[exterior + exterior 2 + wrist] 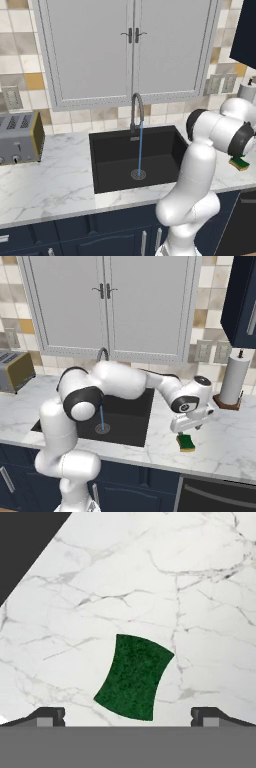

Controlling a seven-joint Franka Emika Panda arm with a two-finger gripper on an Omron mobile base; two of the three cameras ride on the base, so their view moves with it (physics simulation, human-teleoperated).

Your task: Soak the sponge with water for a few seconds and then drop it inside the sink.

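At the far left a grey toaster (19, 137) is sitting on the white marble worktop (50, 180), near the tiled wall. To its right the black sink (112, 165) is lying sunk into the worktop, and a curved faucet (136, 107) is standing at its far edge. The water (140, 147) is running from the spout in a thin pale-blue stream, straight down onto the round drain (138, 174). Right of the sink, the white arm is reaching out over the worktop, and the hand (188, 430) is hanging just above the sponge (187, 442), pointing down at it. The sponge is lying flat on the worktop near its front edge, well apart from the sink, its dark green side up and its yellow body showing at the edge. Seen from the hand's own camera, the two fingertips (49, 716) are standing wide apart on either side of the sponge, holding nothing. Further right, a paper towel roll (233, 379) is standing upright on its holder.
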